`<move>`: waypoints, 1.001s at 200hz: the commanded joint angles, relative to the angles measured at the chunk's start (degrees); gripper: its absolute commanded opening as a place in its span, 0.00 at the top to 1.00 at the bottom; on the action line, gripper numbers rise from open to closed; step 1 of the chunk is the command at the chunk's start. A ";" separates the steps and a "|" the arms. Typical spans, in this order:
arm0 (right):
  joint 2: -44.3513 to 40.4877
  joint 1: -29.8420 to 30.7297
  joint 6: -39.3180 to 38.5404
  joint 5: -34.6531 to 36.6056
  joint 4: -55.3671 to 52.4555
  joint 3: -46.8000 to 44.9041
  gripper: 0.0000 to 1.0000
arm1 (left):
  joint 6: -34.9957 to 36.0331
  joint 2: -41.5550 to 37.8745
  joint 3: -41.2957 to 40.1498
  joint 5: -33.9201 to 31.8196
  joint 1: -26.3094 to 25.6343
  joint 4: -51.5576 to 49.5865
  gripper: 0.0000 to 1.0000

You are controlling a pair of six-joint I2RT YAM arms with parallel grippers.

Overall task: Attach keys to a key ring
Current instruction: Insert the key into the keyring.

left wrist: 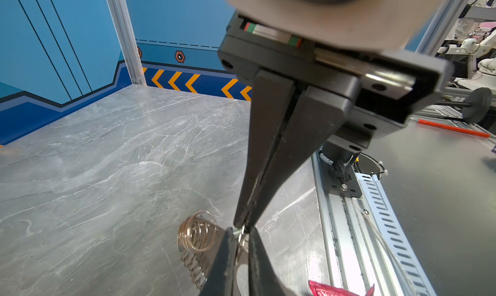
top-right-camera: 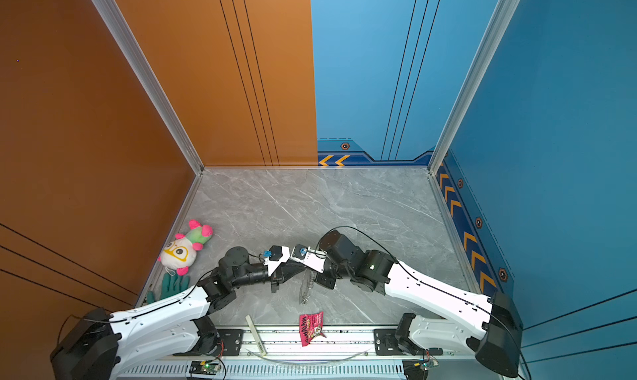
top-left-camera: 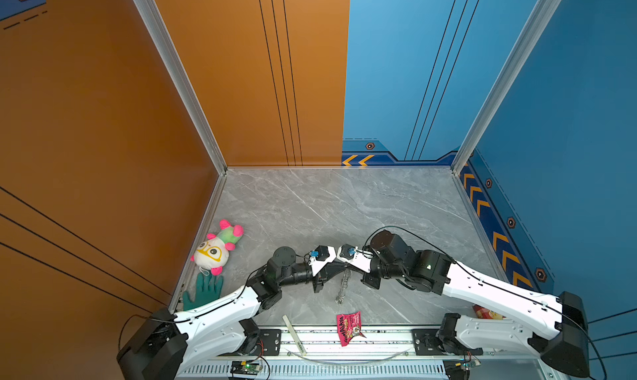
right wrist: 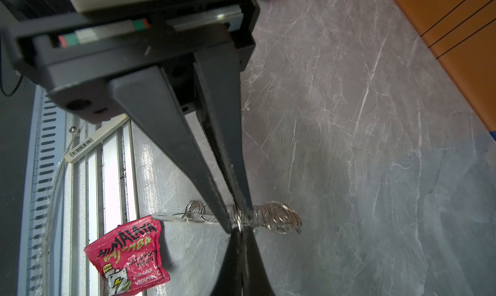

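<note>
Left gripper (left wrist: pixel 241 233): jaws narrow, with a small silver ring (left wrist: pixel 242 234) between the fingertips; whether it is clamped cannot be told.
Right gripper (right wrist: pixel 242 231): jaws pressed together, tips meeting the left gripper's tips nose to nose above the table (top-left-camera: pixel 344 206).
Key ring (top-left-camera: pixel 342 285): chain of silver rings along a pale band, hanging from the meeting tips above the table and running toward the front rail.
Snack packet (top-left-camera: pixel 350 326): pink, at the front edge, near the chain's end but apart from it.
Plush toy (top-left-camera: pixel 215 249): white and pink, by the left wall.
Glove (top-left-camera: pixel 205 288): green, just in front of the plush toy.
</note>
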 commanded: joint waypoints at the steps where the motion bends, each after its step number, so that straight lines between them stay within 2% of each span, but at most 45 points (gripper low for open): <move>1: -1.73 -0.27 -1.00 -2.43 1.19 -0.33 1.00 | -0.62 1.64 1.14 4.09 0.48 0.76 0.87; 64: -1.38 -0.22 -1.09 -2.41 1.63 -0.68 1.00 | -0.65 1.80 1.32 3.43 0.57 0.76 1.00; 78: -1.38 -0.28 -0.95 -1.81 1.76 -0.77 1.00 | -0.77 1.48 1.23 2.93 0.55 0.76 1.00; 115: -2.23 -1.59 1.87 -0.75 3.29 -1.53 0.76 | -1.11 0.56 0.89 -0.35 0.72 0.99 1.00; 134: -3.88 -4.03 4.84 -2.63 6.32 -3.59 0.67 | -2.26 -0.22 -0.22 -2.58 1.26 3.25 1.00; 166: -8.67 -9.02 11.25 -9.84 16.47 -10.47 0.60 | -4.38 -1.41 -1.93 -3.79 2.60 7.13 1.00; 200: -8.82 -10.47 14.14 -11.81 23.71 -15.22 0.58 | -6.33 -1.23 -2.77 -3.33 3.48 10.29 1.00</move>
